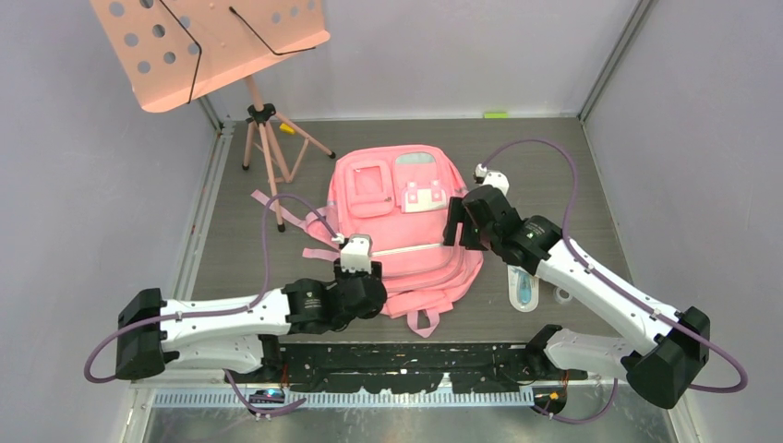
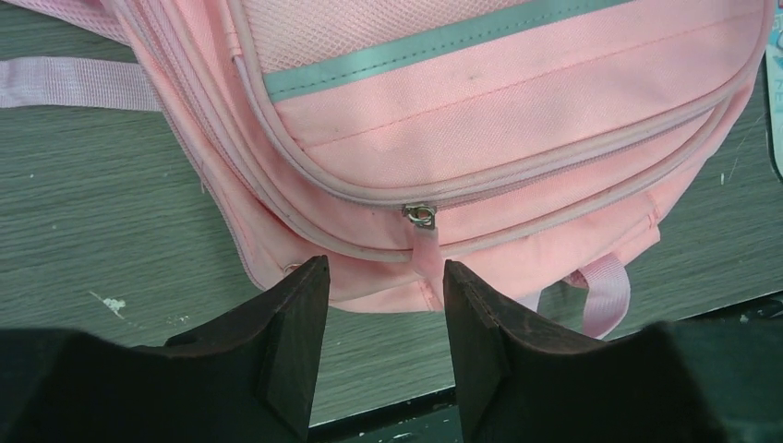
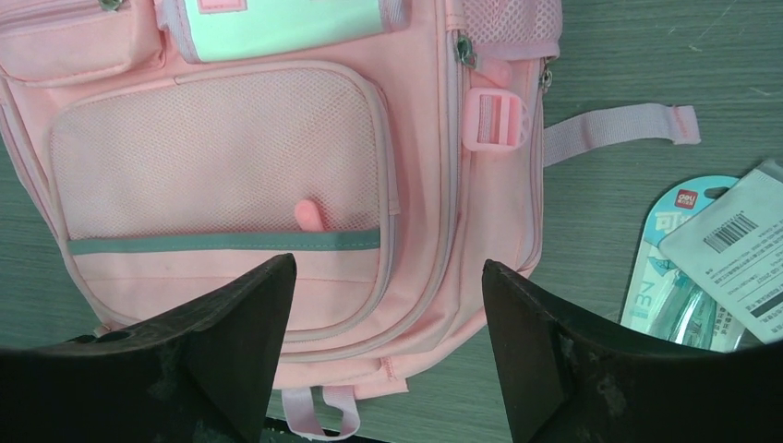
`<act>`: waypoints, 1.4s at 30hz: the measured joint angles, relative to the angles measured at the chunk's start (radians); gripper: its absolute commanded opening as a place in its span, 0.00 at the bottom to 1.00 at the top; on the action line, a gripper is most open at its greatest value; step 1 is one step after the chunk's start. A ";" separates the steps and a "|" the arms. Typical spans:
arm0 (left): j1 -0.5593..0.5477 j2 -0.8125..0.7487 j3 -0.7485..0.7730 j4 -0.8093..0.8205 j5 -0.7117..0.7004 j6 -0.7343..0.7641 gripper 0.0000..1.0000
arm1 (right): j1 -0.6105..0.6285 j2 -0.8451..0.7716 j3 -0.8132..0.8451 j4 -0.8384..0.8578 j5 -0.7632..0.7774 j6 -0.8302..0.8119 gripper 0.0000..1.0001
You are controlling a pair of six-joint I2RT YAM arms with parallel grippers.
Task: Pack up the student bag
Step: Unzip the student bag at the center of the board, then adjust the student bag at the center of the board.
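Observation:
The student bag (image 1: pixel 397 217) is a large pink backpack lying flat, front up, in the middle of the table. Its grab loop (image 1: pixel 425 320) points toward the arms. My left gripper (image 1: pixel 362 277) is open and empty above the bag's near left end. In the left wrist view (image 2: pixel 386 277) the bag's metal zip slider (image 2: pixel 420 216) and its pink pull tab lie just ahead, the tab near the right finger. My right gripper (image 1: pixel 457 226) is open and empty above the bag's right edge. In the right wrist view (image 3: pixel 388 277) it hovers over the mesh pocket (image 3: pixel 217 152) and the reflective strip (image 3: pixel 222 243).
A salmon-pink perforated music stand (image 1: pixel 212 41) on a tripod stands at the back left. Packaged stationery (image 1: pixel 524 289) lies right of the bag and also shows in the right wrist view (image 3: pixel 706 268). Loose pink straps (image 1: pixel 282 210) trail left of the bag.

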 measured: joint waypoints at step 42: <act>0.023 0.152 -0.006 0.116 -0.020 -0.086 0.05 | -0.001 0.149 -0.163 0.228 -0.208 0.156 0.44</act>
